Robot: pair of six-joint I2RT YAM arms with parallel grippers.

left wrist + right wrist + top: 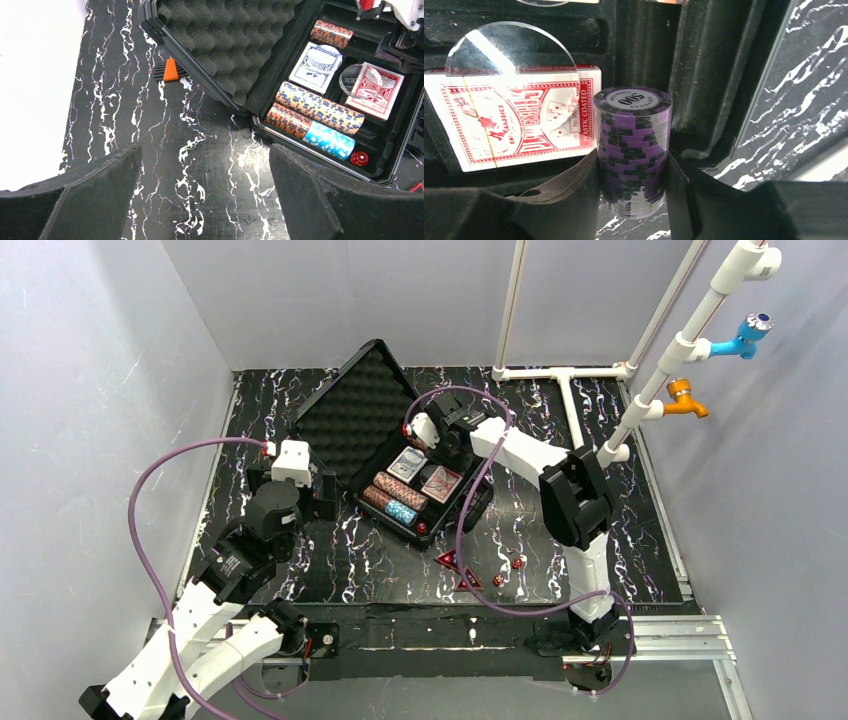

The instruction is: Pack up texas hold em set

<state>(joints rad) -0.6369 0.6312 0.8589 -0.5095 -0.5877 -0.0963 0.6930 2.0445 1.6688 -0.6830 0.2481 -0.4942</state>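
Purple chip roll (633,125) pinched by right gripper (631,167), apparently over case (704,75).

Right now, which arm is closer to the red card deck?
Right. The right fingers grip a purple chip roll just beside the red deck; the left fingers hang open over the table, outside the case.
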